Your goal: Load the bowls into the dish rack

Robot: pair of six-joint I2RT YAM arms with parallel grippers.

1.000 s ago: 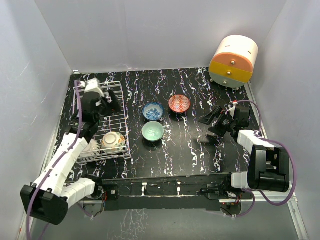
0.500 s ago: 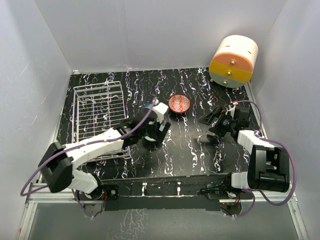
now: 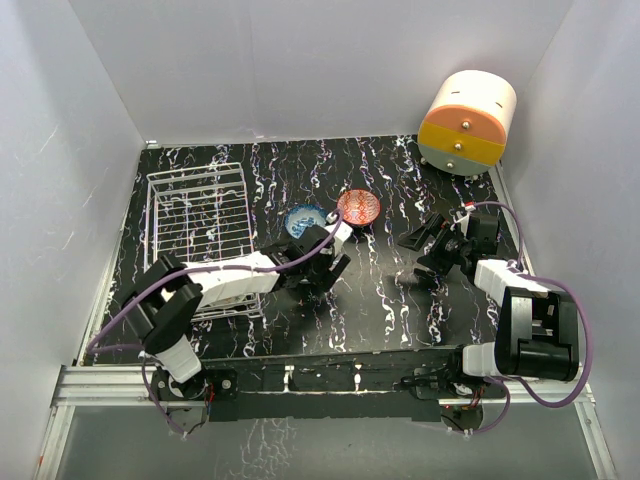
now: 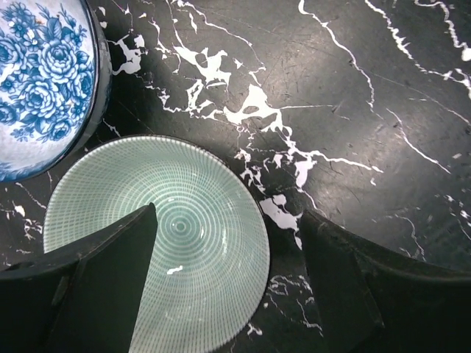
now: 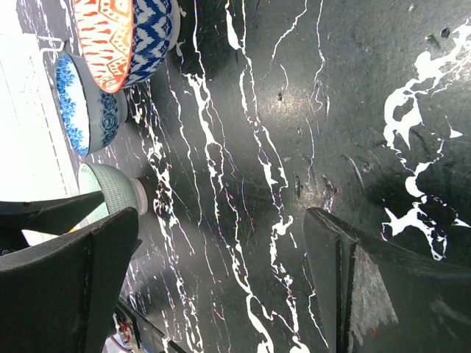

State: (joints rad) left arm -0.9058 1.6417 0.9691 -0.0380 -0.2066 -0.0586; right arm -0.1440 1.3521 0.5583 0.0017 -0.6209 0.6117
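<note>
My left gripper (image 3: 318, 268) is open and low over the mint-green bowl (image 4: 184, 243). One finger (image 4: 110, 287) is above the bowl's inside and the other (image 4: 346, 287) is outside its right rim, over the table. From the top the gripper hides most of this bowl. The blue-patterned bowl (image 3: 303, 220) and the red-patterned bowl (image 3: 358, 207) stand on the table just behind. The white wire dish rack (image 3: 197, 215) is at the left; my left arm covers its near end. My right gripper (image 3: 422, 253) is open and empty over bare table.
A round orange-and-cream drawer unit (image 3: 467, 122) stands at the back right. White walls close in the black marbled table (image 3: 380, 300). The right wrist view shows the red bowl (image 5: 107, 37), blue bowl (image 5: 81, 103) and mint bowl (image 5: 110, 191) in a row at its left.
My left arm has swung from the dish rack to the middle of the table and come down over the mint-green bowl, uncovering the blue bowl. The right arm has not moved.
</note>
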